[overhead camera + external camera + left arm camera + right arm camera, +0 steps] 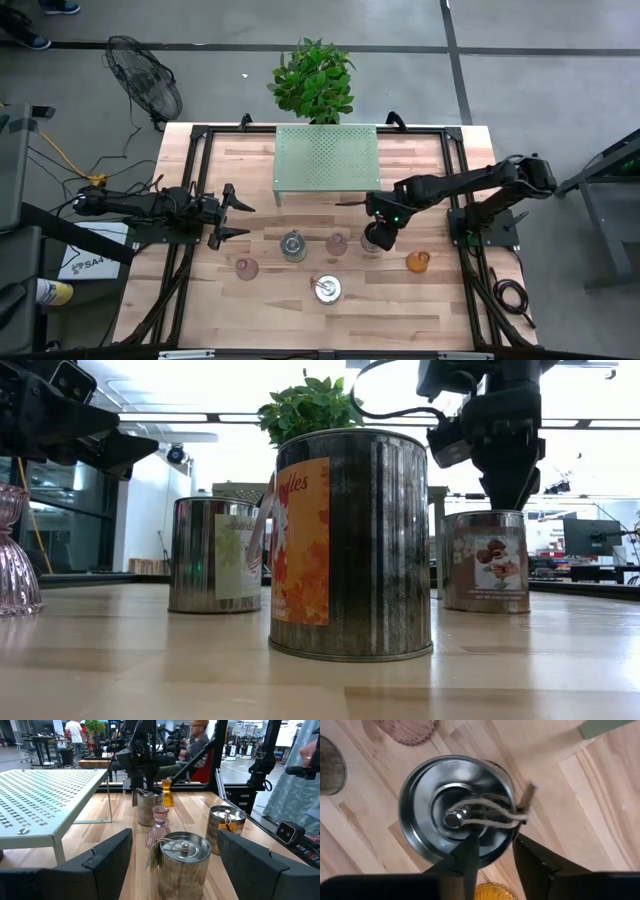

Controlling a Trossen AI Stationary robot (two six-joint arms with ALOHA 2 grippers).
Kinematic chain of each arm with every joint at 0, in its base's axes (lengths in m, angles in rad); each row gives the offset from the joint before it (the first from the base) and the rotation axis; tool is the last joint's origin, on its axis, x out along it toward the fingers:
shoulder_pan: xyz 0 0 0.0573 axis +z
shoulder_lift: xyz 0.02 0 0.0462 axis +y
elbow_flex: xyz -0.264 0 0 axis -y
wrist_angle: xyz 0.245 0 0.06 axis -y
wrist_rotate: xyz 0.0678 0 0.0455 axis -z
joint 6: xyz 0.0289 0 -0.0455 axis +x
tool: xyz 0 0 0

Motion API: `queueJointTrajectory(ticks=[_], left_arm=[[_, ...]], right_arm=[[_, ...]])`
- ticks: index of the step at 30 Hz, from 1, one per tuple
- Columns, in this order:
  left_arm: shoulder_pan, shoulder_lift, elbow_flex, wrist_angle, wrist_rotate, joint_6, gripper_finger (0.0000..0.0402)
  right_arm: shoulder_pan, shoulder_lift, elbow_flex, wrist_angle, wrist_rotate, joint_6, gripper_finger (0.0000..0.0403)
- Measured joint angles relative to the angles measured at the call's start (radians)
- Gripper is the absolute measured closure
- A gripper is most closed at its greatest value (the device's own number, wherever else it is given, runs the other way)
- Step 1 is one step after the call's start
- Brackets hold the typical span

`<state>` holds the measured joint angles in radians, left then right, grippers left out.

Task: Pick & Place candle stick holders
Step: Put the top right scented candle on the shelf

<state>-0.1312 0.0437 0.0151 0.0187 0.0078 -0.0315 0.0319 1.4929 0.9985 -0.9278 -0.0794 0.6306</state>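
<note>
Three silver-grey lidded holders, two pink glass ones (337,243) (246,268) and an amber one (418,262) stand upright on the wooden table (300,320). My right gripper (380,236) points down over the right-hand silver holder (455,810), which has twine around its lid knob (452,818). Its fingers stand slightly apart astride the lid's rim. The other silver holders stand at the middle (293,245) and toward the near edge (327,289). My left gripper (232,215) waits open and level at the left, clear of everything. My right gripper comes from above, with one finger (470,851) over the lid and the other (527,857) outside the holder's rim (508,839). A gap shows between the inner finger and the rim. I cannot tell whether either finger touches the holder, which stands upright on the table.
A green perforated metal shelf (327,155) stands at the far middle, with a potted plant (313,80) behind it. Black frame rails (185,170) run along the table's left and right sides. Bare wood lies along the near edge. People show in the room beyond.
</note>
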Motion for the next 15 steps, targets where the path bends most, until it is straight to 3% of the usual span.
queueJointTrajectory(ticks=[8,15], left_arm=[[0.000,0.000,0.000,0.000,0.000,0.000,0.0114],[0.000,0.000,0.000,0.000,0.000,0.000,0.0114]], right_arm=[[0.000,0.000,0.000,0.003,0.006,-0.011,0.0393],[0.000,0.000,0.000,0.004,0.005,-0.057,0.0400]])
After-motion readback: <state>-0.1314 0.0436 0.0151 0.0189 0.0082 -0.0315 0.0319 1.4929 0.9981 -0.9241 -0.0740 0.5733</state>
